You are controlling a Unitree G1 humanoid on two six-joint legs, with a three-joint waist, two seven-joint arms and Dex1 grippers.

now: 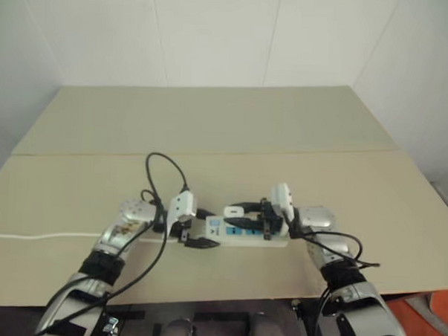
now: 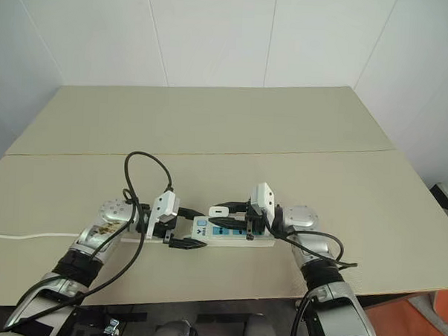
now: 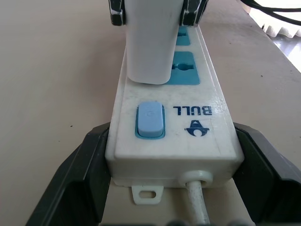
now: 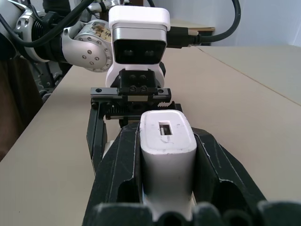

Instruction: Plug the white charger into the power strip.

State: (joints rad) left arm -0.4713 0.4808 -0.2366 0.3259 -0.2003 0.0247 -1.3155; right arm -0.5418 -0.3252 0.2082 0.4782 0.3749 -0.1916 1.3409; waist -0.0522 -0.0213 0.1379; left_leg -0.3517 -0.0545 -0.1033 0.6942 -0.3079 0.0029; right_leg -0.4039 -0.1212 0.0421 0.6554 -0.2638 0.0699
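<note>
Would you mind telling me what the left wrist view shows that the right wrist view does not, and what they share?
Left wrist view alone: the power strip seen from its switch end, with the blue switch, the printed brand mark, a blue socket panel and the thin cord leaving the end; the left gripper clamps the strip's sides.

Right wrist view alone: the slot in the white charger's end face, the right gripper squeezing it, and the left arm's camera box facing back.

Both: the charger held over the strip, and the tan table.
</note>
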